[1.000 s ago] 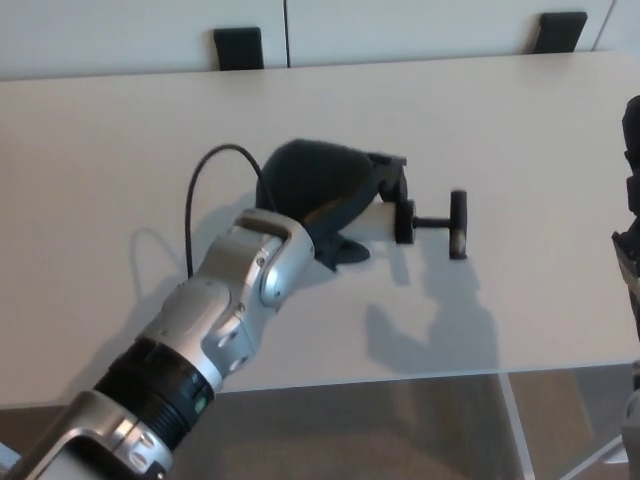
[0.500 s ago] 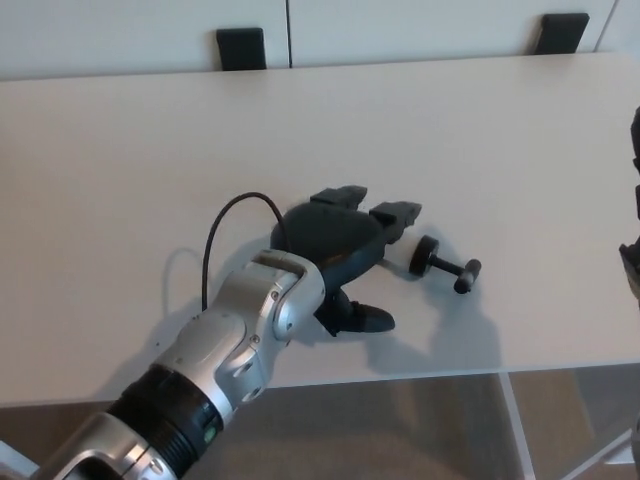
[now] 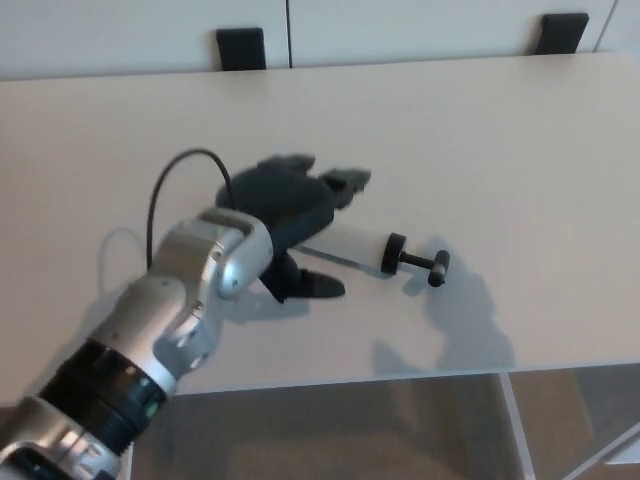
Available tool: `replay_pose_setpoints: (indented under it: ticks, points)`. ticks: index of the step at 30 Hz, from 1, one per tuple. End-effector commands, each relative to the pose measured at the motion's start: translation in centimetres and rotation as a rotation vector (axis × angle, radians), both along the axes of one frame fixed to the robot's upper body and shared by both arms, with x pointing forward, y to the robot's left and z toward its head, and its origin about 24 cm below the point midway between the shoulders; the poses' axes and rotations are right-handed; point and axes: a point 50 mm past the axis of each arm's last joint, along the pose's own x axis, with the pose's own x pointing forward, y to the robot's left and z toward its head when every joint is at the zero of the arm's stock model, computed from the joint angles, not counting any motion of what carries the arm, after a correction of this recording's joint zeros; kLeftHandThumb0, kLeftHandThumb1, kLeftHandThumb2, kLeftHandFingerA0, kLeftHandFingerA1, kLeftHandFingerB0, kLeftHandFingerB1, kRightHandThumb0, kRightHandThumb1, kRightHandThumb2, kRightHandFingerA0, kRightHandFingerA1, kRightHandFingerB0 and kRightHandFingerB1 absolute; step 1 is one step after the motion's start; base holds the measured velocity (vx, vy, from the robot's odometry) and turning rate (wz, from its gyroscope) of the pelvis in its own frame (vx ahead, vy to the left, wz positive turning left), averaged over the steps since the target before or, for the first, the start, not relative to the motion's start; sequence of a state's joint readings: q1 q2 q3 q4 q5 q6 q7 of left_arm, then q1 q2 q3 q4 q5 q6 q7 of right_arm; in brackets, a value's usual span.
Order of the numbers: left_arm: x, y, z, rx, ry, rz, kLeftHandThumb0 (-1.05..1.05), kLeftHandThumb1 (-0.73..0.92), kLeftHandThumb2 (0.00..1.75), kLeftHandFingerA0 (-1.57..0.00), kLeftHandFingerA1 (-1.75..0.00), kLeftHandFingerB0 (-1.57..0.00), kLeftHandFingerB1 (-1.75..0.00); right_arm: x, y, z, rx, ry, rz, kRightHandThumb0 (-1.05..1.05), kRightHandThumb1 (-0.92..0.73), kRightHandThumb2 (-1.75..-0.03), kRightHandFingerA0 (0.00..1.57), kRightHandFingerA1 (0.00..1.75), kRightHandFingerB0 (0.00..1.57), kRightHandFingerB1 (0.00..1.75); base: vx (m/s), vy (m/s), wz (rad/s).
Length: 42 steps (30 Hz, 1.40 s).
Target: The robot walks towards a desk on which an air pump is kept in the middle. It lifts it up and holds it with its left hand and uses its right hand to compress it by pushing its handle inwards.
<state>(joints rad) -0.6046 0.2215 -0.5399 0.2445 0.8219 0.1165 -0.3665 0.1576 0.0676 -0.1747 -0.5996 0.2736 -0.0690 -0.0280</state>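
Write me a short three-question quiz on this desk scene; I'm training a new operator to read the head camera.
1. True or false: the right hand is pressing the pump handle.
2. Which hand is at the air pump? A) left B) right C) both
3. Fill in: the pump lies on the ____.

Key: 1. False; no right hand shows, and the handle sticks out free toward the robot's right. 2. A; the left hand reaches over the pump's body, fingers spread. 3. desk.
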Motion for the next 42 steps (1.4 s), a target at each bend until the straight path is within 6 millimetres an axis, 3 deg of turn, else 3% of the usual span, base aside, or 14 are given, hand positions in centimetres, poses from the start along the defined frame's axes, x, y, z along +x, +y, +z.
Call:
replay_pose_setpoints:
  ticks: [1,7,8,13,20,21,23,24,26,29,30,32,33,42]
  points:
    - [-6.3,2.7,12.4,-0.155,-0.447,-0.185,-0.9,0.54,0.92,0.0,0.0,0.0,-0.05,-2.9,-2.0,3.9,-0.252,-0.174,0.03,-0.87,-0.92,-0.72,0.11,0.24,0.08,0.23,0.0,0.0,0.0]
    - [-11.4,5.2,17.9,-0.241,-0.675,-0.251,-0.86,0.51,0.88,0.0,0.0,0.0,-0.05,-5.3,-2.1,4.5,-0.322,-0.202,0.003,-0.85,-0.77,-1.13,0.16,0.45,0.0,0.27,0.0,0.0,0.0]
    - [-12.1,5.7,18.6,-0.237,-0.716,-0.249,-0.85,0.61,0.59,0.0,0.0,0.0,0.0,-5.6,-2.1,4.4,-0.334,-0.196,-0.001,-0.84,-0.78,-1.1,0.1,0.39,0.04,0.28,0.0,0.0,0.0]
    - [-15.2,8.1,20.3,-0.26,-0.791,-0.235,-0.92,0.55,0.9,0.0,0.0,0.0,-0.02,-6.8,-2.3,3.6,-0.37,-0.169,0.004,-0.84,-0.79,-1.1,0.14,0.43,0.04,0.3,0.0,0.0,0.0]
    - [-19.6,13.0,18.9,-0.442,-0.322,-0.237,-0.75,0.46,0.84,-0.04,-0.25,-0.1,-0.26,-9.2,-4.0,2.6,-0.403,-0.088,0.011,-0.87,-0.88,-0.76,0.15,0.32,0.06,0.26,0.0,0.0,0.0]
    - [-20.2,14.4,18.5,-0.482,-0.229,-0.246,-0.68,0.49,0.57,-0.08,-0.3,-0.13,-0.25,-9.7,-4.4,2.4,-0.407,-0.072,0.004,-0.86,-0.8,-1.13,0.13,0.46,0.0,0.31,0.0,0.0,0.0]
    - [-21.2,15.8,18.3,-0.53,-0.141,-0.261,-0.68,0.49,0.57,-0.08,-0.3,-0.13,-0.25,-10.3,-4.8,2.1,-0.409,-0.056,-0.003,-0.86,-0.8,-1.13,0.13,0.46,0.0,0.31,0.0,0.0,0.0]
    - [-22.0,17.3,18.2,-0.588,-0.042,-0.286,-0.7,0.43,0.79,-0.06,-0.27,-0.11,-0.35,-10.8,-4.9,1.9,-0.401,-0.056,-0.005,-0.79,-0.92,-0.73,0.19,0.32,0.08,0.26,0.0,0.0,0.0]
    - [-23.7,19.9,18.1,-0.685,0.073,-0.306,-0.38,0.32,0.95,-0.02,-0.51,0.0,-0.47,-11.5,-5.0,1.5,-0.401,-0.057,-0.018,-0.79,-0.77,-1.07,0.11,0.43,0.05,0.35,0.0,0.0,0.0]
    - [-27.6,23.6,18.0,-0.803,0.179,-0.416,-0.38,0.36,0.97,-0.02,-0.51,0.0,-0.47,-12.8,-5.2,0.9,-0.404,-0.057,-0.038,-0.79,-0.92,-0.74,0.18,0.31,0.09,0.27,0.0,0.0,0.0]
    - [-28.1,24.1,17.9,-0.801,0.165,-0.421,-0.83,0.73,0.63,-0.17,-0.36,-0.27,-0.32,-13.0,-5.2,0.8,-0.404,-0.054,-0.039,-0.83,-0.79,-1.12,0.14,0.47,0.0,0.36,0.0,0.0,0.0]
    - [-28.4,24.3,17.8,-0.799,0.154,-0.422,-0.83,0.73,0.63,-0.17,-0.36,-0.27,-0.32,-13.2,-5.1,0.8,-0.405,-0.051,-0.04,-0.83,-0.79,-1.12,0.14,0.47,0.0,0.36,0.0,0.0,0.0]
    - [-28.5,24.3,17.4,-0.805,0.267,-0.371,-0.89,0.6,1.03,-0.05,-0.43,-0.09,-0.45,-13.5,-5.2,0.6,-0.397,-0.036,-0.043,-0.78,-0.92,-0.73,0.15,0.3,0.1,0.27,0.0,0.0,0.0]
    - [-26.9,22.1,19.2,-0.604,0.792,-0.141,-0.54,0.92,0.8,-0.07,-0.35,-0.19,-0.34,-14.1,-5.5,-0.1,-0.301,0.031,-0.047,-0.37,-0.49,-1.09,0.0,0.48,0.01,0.49,0.0,0.0,0.0]
